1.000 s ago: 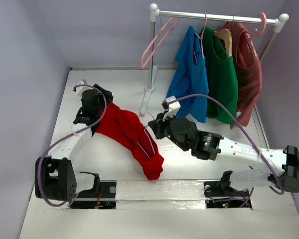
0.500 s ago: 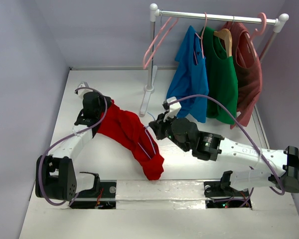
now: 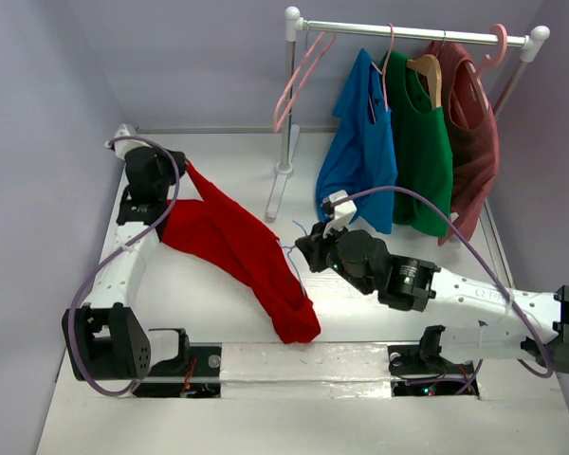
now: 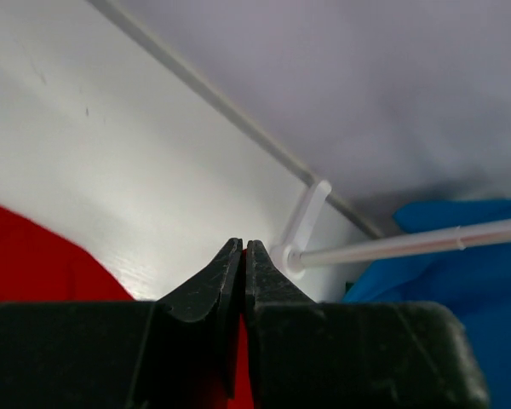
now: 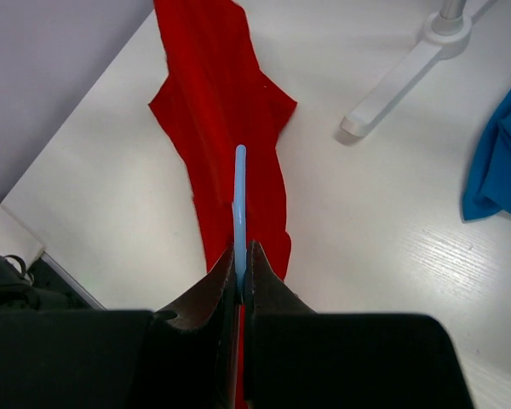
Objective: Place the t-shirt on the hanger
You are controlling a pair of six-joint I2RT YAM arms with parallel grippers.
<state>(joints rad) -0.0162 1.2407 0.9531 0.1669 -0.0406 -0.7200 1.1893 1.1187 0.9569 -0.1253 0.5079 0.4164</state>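
Overhead, my left gripper [image 3: 175, 172] is raised at the far left of the counter [image 3: 228, 156], pinched shut on 1 edge of the red t-shirt [image 3: 232, 242]. The shirt trails from there in a long diagonal band toward the near edge. My right gripper [image 3: 310, 248] sits just beside that band, clamped on the thin light-blue hanger [image 3: 293, 263], of which the hook, neck and part of the arms show. Behind stands the rack [image 3: 286, 114] with a blue shirt [image 3: 360, 156].

From my left wrist, the 2 fingers meet tip to tip, with red cloth showing in the slit beneath them. More of the t-shirt [image 4: 34, 264] hangs at lower left. No hanger appears here.

From my right wrist, the fingers are closed on the hanger [image 5: 239, 196], seen edge-on as 1 pale bar aimed along the t-shirt [image 5: 226, 111]. Overhead shows that alignment. Whether the bar is inside the fabric or over it, I cannot tell.

I judge the shirt light, limp and quick to bunch, so a thin pinch may slip. A doubled seam at hem or collar would hold better. The hanger looks stiff and slim and may pivot in my grip.
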